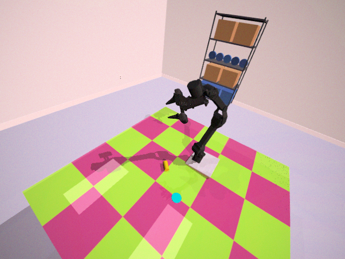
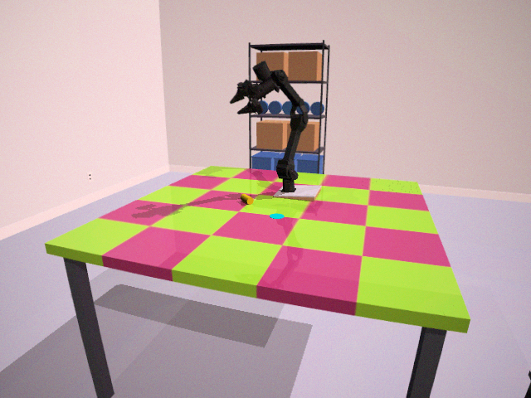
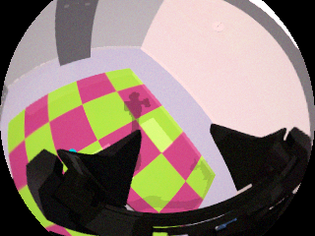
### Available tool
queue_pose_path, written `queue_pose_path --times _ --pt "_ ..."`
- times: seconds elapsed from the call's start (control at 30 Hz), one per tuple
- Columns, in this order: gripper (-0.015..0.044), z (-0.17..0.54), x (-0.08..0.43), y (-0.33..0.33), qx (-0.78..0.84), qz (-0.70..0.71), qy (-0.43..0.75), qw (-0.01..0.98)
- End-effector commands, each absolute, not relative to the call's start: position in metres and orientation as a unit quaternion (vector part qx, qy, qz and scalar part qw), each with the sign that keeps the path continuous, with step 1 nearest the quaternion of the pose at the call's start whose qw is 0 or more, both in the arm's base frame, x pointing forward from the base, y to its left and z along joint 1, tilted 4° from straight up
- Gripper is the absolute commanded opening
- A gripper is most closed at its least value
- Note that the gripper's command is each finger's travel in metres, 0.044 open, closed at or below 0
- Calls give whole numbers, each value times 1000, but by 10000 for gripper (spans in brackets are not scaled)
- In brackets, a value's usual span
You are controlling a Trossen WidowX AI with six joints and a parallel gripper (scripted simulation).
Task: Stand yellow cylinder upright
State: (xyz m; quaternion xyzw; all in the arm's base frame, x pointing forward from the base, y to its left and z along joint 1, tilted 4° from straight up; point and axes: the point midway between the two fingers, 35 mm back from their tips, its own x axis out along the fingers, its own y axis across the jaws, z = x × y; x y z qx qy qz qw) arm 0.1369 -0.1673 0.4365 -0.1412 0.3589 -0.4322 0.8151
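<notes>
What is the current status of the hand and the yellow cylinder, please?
Hand open, raised above table, holding nothing. Yellow cylinder lying on its side, outside cyan circle. No obstacle seen between them.

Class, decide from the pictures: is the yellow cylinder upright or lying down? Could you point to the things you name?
Lying down: the yellow cylinder [image 1: 166, 165] [image 2: 246, 199] rests on its curved side, its length along the checkered table top [image 1: 142, 237] [image 2: 240, 252].

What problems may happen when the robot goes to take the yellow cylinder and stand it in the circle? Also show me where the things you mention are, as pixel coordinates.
The yellow cylinder [image 1: 166, 165] [image 2: 246, 199] lies on its side, so it might roll if a finger bumps it. It is slim, and the cyan circle [image 1: 176, 197] [image 2: 276, 215] is small, so it could tip on release or end up partly outside.
</notes>
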Motion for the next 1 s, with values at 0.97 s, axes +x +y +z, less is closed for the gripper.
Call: queue_pose_path --times 0.97 --pt "309 163 215 -128 -302 240 657 648"
